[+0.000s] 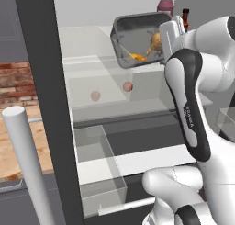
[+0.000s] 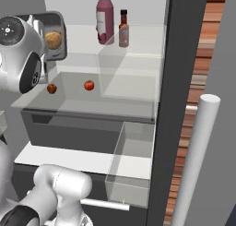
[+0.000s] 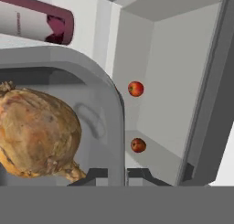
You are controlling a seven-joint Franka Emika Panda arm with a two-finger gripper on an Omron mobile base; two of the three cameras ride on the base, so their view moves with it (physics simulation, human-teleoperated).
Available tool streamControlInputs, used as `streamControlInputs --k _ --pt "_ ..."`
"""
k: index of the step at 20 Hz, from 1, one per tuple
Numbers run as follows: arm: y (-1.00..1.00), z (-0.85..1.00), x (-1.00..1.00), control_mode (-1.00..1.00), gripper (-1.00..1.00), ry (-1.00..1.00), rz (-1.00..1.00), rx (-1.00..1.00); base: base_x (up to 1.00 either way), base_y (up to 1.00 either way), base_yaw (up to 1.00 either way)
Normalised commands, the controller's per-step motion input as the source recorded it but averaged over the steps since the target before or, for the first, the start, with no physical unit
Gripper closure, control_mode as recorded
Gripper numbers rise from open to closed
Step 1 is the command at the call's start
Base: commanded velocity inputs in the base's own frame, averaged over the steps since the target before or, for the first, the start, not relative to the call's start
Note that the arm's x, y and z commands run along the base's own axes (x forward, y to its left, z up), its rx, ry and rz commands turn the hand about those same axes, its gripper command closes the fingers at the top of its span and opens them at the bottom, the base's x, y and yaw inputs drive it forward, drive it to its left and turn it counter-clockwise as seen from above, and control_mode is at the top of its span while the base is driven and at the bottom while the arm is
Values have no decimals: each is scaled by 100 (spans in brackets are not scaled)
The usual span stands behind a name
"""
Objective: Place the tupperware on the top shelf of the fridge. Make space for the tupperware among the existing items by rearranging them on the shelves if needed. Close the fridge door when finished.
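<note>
Fingers [image 3: 117,173] clamped on the tupperware [image 1: 137,38] rim, tub tipped on edge in front of the fridge [image 2: 177,82], top shelf [image 2: 138,40] beyond and slightly below, bottles [image 2: 105,17] off to the far side.

I see a red brick wall [image 1: 16,84] beside me — and a light wooden countertop [image 1: 20,141] below it.

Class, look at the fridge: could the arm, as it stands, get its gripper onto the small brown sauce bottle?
Probably not yet. The gripper is shut on the rim of the tupperware, and the sauce bottle stands beside the tall red bottle.
</note>
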Motion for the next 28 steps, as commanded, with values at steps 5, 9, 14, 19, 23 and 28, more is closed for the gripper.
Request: streamControlInputs --k 5,9,14,19,23,28 --pt "20 40 45 -100 100 0 0 0 0 0 0" --pt "7 15 56 -100 100 0 0 0 0 0 0" --pt "6 -3 52 -100 100 0 0 -2 0 0 0" --pt "19 -22 44 -100 100 0 0 -8 0 0 0" --pt "28 -15 45 -100 100 0 0 -8 0 0 0" --pt "26 -1 48 -100 100 0 0 -5 0 0 0"
